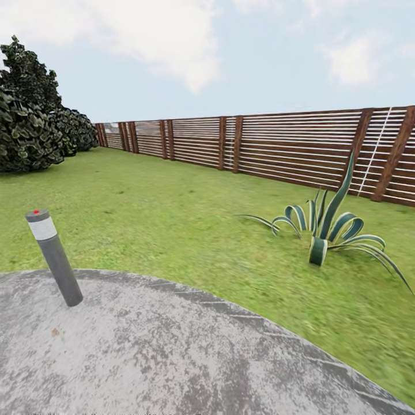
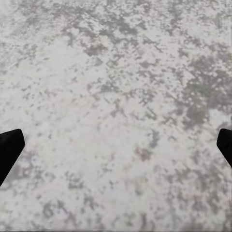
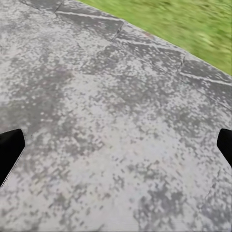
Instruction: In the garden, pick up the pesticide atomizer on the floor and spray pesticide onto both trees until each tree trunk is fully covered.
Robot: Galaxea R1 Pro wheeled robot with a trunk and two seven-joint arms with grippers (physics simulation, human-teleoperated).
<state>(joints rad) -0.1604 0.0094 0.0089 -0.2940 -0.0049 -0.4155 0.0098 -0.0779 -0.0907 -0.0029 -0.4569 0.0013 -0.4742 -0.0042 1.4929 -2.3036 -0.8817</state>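
- Two grippers face down at paving: your left gripper (image 2: 116,145) hangs over pale mottled stone, its black fingertips (image 2: 9,150) wide apart at the two edges of the left wrist view, with nothing between them.
- Your right gripper (image 3: 116,145) is spread just as wide, its fingertips (image 3: 9,152) dark at the frame's edges, empty, over darker grey stone.
- In the right wrist view you see the curved edge of the paving slab (image 3: 96,121) with a strip of grass (image 3: 183,24) just beyond it.
- From the head view, you stand on a big round stone slab (image 1: 161,351) that takes up the near ground; the floor past it is flat green lawn (image 1: 173,213).
- A grey bollard light (image 1: 53,256), with a white band and a small red dot on top, stands on the slab's left part and leans in the picture.
- A striped agave plant (image 1: 323,230) grows in the grass to the right, well apart from the slab.
- The garden's brown slatted fence (image 1: 276,144) runs across the far side.
- Dark leafy bushes (image 1: 29,121) sit at far left, near where the fence ends in view.
- I cannot make out the atomizer or a tree trunk anywhere you are looking.
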